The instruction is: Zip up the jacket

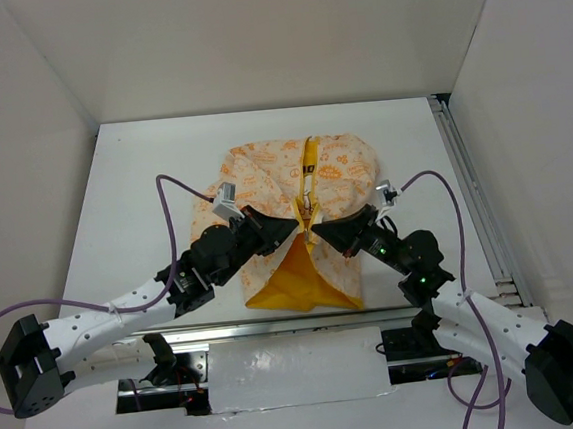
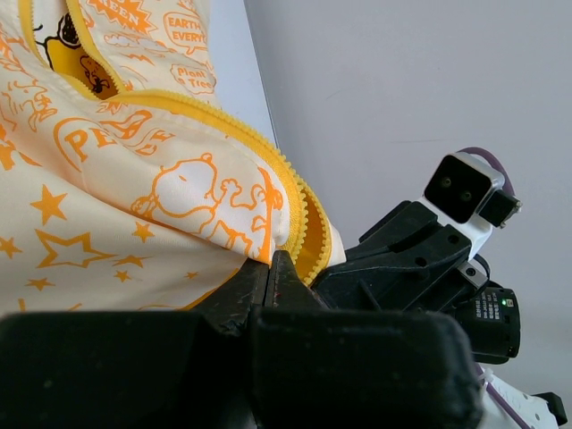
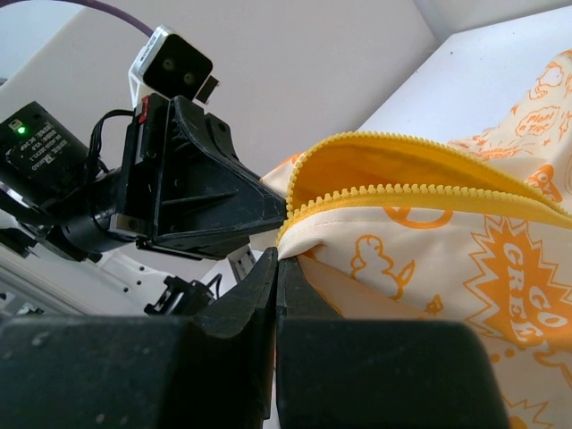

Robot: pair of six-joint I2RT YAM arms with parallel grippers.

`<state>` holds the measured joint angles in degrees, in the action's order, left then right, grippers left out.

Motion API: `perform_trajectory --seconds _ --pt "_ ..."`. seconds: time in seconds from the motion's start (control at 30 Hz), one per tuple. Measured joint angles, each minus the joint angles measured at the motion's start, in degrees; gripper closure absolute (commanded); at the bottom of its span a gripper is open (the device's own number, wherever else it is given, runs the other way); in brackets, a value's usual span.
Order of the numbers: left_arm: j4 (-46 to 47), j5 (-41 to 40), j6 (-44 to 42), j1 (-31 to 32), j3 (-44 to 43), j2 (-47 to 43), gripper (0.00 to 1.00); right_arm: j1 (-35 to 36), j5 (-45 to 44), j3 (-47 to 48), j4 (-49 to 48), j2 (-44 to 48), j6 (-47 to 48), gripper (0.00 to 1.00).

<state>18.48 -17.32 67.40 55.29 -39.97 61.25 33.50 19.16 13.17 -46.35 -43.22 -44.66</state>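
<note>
Overhead and wrist views of a two-arm zipping task. The small cream-peach fabric jacket with orange print [image 1: 348, 169] lies at the middle of the white desk [image 1: 144, 187], its bright yellow zipper strip [image 1: 310, 187] running down the front toward the arms. Over its far part the two front panels are parted by a narrow gap. At the near end they spread in a V and expose the yellow lining [image 1: 297, 279]. The left gripper [image 1: 286, 231] and the right gripper [image 1: 320, 231] meet tip to tip at the point of that V, one on each panel edge. In the left wrist view the fingers [image 2: 241, 290] are pressed together on the fabric just below the toothed yellow edge. The right wrist view shows the same: its fingers [image 3: 255, 286] are clamped on the opposite panel, with the zipper teeth arching just above them. Each hold sits just beside the teeth and not on them, probably so that the two edges can be drawn level and taut without blocking the track. The panel edges are raised well off the desk at the pinch points. The slider cannot be placed with confidence. A small dark mark partway up the strip in the overhead view is part of a black print inside the jacket. By this judgement the task is at the aligning stage, with the front unzipped.
</note>
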Motion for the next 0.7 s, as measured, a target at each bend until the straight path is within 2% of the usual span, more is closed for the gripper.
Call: perform_trajectory --seconds 0.7 --pt "2.9 4.1 -1.5 0.0 3.1 -2.6 1.0 0.0 -1.9 0.0 -3.4 -2.8 -3.0 1.0"
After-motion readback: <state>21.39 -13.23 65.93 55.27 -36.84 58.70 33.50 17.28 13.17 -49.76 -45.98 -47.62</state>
